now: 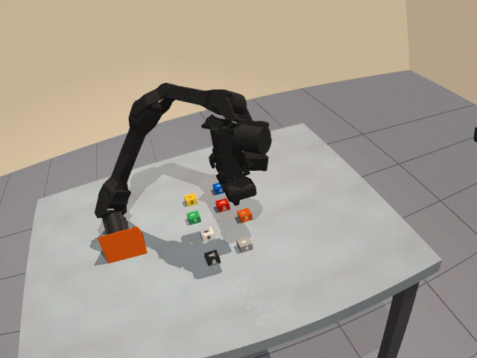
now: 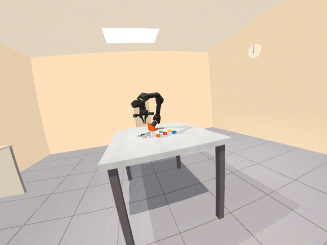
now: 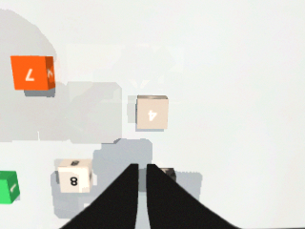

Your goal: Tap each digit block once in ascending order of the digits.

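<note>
The gripper (image 1: 235, 202) (image 2: 144, 122) (image 3: 142, 172) is all but closed, with nothing between its tips, and hangs well above the table (image 1: 327, 269) (image 2: 158, 147) (image 3: 248, 57). The likeliest slip is an out-of-order touch: in the wrist view the black block (image 1: 212, 257) (image 2: 142, 135) (image 3: 168, 173) sits at four o'clock from the tips, partly hidden behind a finger, so dropping early or off-centre could strike it. A glancing or overly deep press could also shove a block or tip it. The gray block (image 1: 244, 245) (image 2: 144, 137) (image 3: 152, 114) is at twelve o'clock, the orange block (image 1: 244, 215) (image 2: 158, 135) (image 3: 30, 73) near ten, the white block (image 1: 207, 234) (image 2: 153, 133) (image 3: 73, 180) near nine. From the red block (image 1: 222, 205) (image 2: 165, 133) in the top view, the blue block (image 1: 218, 188) (image 2: 174, 131) lies at twelve, the yellow block (image 1: 190, 200) (image 2: 169, 130) near nine, the green block (image 1: 194, 217) (image 2: 160, 131) (image 3: 7, 187) near eight. Gray reads 4, orange 7, white 8, green 1, and blue seems 0; red, yellow and black are too small or covered to trust (turned digits invite misreading). No brand shows.
</note>
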`<state>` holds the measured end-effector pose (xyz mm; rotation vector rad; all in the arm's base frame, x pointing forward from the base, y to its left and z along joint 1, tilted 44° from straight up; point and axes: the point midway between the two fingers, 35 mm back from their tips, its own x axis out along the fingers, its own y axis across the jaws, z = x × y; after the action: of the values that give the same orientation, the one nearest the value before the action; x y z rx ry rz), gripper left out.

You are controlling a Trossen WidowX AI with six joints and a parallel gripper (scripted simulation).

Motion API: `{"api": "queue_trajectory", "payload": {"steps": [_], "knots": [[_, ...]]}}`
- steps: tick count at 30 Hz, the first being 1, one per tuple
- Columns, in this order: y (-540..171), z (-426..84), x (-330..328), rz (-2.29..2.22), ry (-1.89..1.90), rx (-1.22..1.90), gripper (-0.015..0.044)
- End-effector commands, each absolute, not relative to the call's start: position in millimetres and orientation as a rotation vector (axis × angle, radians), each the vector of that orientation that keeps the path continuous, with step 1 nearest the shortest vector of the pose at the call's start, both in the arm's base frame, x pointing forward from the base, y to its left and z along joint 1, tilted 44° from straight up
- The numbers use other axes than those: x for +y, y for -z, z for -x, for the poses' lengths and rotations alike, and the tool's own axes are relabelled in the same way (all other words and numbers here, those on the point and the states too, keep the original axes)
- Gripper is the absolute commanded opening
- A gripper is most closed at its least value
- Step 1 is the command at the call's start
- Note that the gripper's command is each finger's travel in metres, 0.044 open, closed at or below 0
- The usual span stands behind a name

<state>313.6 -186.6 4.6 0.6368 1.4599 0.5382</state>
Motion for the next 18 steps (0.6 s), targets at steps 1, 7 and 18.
{"api": "queue_trajectory", "payload": {"steps": [1, 7, 18], "knots": [[12.3, -311.3, -198.9, -0.621, -0.550, 1.459, 0.0020], [19.1, -312.7, -193.3, -0.621, -0.549, 1.458, 0.0020], [71.0, -315.3, -143.3, -0.622, -0.552, 1.457, 0.0020]]}}
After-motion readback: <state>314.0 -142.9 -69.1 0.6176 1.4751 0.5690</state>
